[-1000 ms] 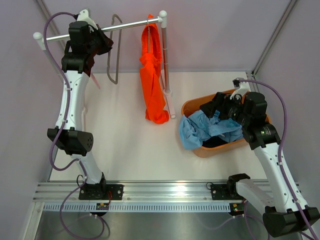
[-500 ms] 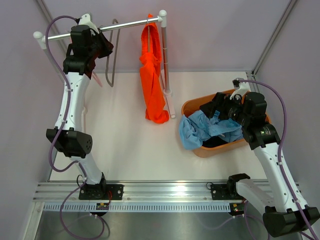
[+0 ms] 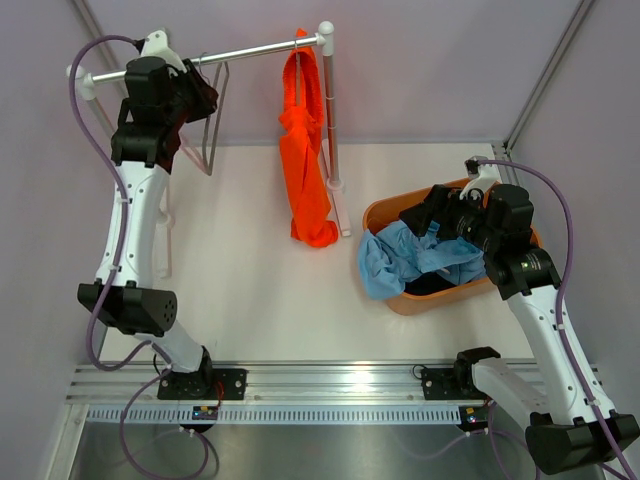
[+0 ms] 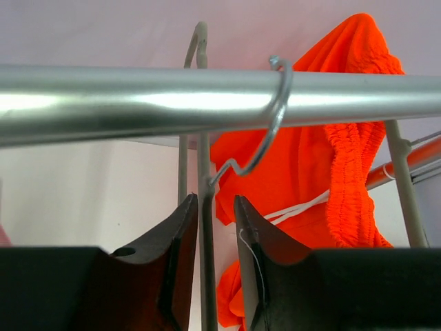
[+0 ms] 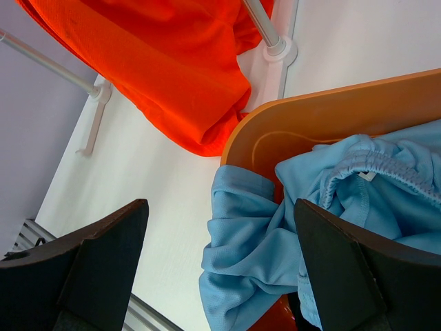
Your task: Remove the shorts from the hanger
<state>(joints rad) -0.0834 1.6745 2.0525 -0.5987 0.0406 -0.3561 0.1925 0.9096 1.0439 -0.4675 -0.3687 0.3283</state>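
The orange shorts point(image 3: 305, 150) hang from the silver rail point(image 3: 250, 50) near its right end; they also show in the left wrist view point(image 4: 324, 172). My left gripper point(image 3: 195, 88) is up at the rail's left part, opening around the stem of an empty grey hanger point(image 4: 204, 227) whose wire hook point(image 4: 275, 117) sits over the rail point(image 4: 138, 96). The light blue shorts point(image 3: 415, 260) lie in the orange basket point(image 3: 385, 215), spilling over its left rim, with the dark navy shorts point(image 3: 428, 285) under them. My right gripper point(image 5: 234, 269) is open and empty above the light blue shorts point(image 5: 255, 255).
The rack's right post point(image 3: 330, 110) stands just left of the basket, its foot point(image 5: 279, 48) on the table. The rack's left post point(image 3: 165, 220) is by the left wall. The basket rim point(image 5: 331, 110) lies close to the hanging orange fabric point(image 5: 158, 69).
My left gripper has slid left along the rail, taking the empty grey hanger with it, farther from the orange shorts. The right arm has not moved.
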